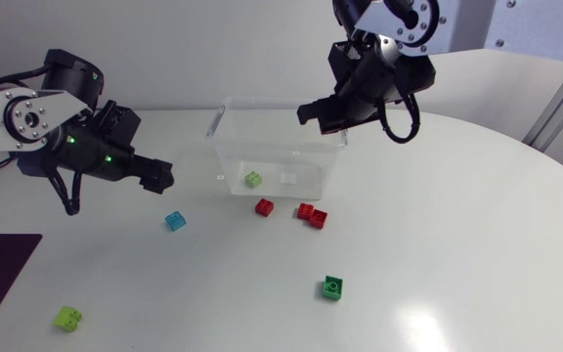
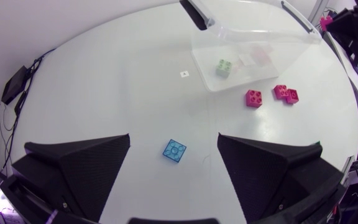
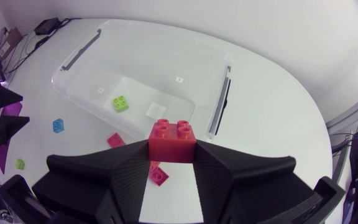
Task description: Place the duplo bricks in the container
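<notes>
The right gripper is clamped on a red brick, one finger against each side, and hangs over one edge of the clear container. Inside the container lies a lime brick. The left gripper has its fingers spread wide and grips nothing; it hovers above the table, and from its own camera a blue brick lies on the table in the gap between the fingers, touching neither. Just beside the container's front wall lie a loose red block and a red pair. Farther out sit a dark green brick and a second lime brick.
</notes>
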### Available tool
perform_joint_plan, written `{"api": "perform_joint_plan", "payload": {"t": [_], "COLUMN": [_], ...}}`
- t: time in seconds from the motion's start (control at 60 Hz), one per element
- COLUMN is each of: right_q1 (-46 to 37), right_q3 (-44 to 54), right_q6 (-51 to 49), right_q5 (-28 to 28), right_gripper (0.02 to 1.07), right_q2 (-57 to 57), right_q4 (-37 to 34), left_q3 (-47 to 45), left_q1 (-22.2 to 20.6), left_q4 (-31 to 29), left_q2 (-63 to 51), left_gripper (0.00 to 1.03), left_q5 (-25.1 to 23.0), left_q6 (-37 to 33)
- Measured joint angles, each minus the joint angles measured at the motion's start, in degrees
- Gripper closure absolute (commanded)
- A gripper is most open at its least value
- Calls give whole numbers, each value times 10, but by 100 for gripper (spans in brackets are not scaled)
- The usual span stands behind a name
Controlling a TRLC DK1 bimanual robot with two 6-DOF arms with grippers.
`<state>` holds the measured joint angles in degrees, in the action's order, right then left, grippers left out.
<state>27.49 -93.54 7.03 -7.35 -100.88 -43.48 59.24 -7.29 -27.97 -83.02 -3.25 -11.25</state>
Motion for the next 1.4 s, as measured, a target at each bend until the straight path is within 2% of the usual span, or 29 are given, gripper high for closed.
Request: {"api": "perform_joint_plan", "payload": {"t": [0.317, 0.383, 0.433, 0.483, 0.517, 0.533, 0.8, 0.933, 1.033, 1.217, 1.317, 1.383, 1.4], "right_q1": [-15, -14, -14, -14, -14, -14, -13, -9, 0, 29, 47, 57, 59], "right_q3": [-59, -70, -77, -86, -91, -94, -104, -97, -60, 45, 119, 168, 179], "right_q6": [-11, -11, -11, -13, -13, -13, -13, -13, -18, -37, -43, -43, -43], "right_q5": [-4, -4, -7, -12, -16, -18, -21, -22, -24, -19, -17, -16, -14], "right_gripper": [63, 59, 44, 20, 8, 6, 6, 6, 6, 6, 6, 6, 6], "right_q2": [-62, -72, -79, -88, -93, -96, -104, -89, -47, 62, 117, 143, 148], "right_q4": [10, 11, 11, 10, 10, 10, -1, -13, -14, -15, -13, -8, -5], "left_q3": [-42, -50, -56, -63, -67, -69, -90, -89, -89, -79, -75, -71, -70], "left_q1": [12, 11, 9, 5, 2, 0, -3, 3, 9, 21, 24, 24, 24], "left_q4": [54, 62, 68, 82, 91, 96, 153, 157, 157, 162, 166, 167, 168], "left_q2": [-12, -19, -25, -34, -39, -42, -100, -139, -162, -183, -191, -199, -201], "left_gripper": [5, 5, 5, 5, 6, 6, 7, 7, 8, 17, 28, 49, 50], "left_q5": [-21, -23, -23, -23, -23, -23, -25, -26, -28, -58, -60, -60, -60], "left_q6": [-22, -23, -23, -23, -23, -24, -52, -70, -87, -123, -140, -146, -147]}}
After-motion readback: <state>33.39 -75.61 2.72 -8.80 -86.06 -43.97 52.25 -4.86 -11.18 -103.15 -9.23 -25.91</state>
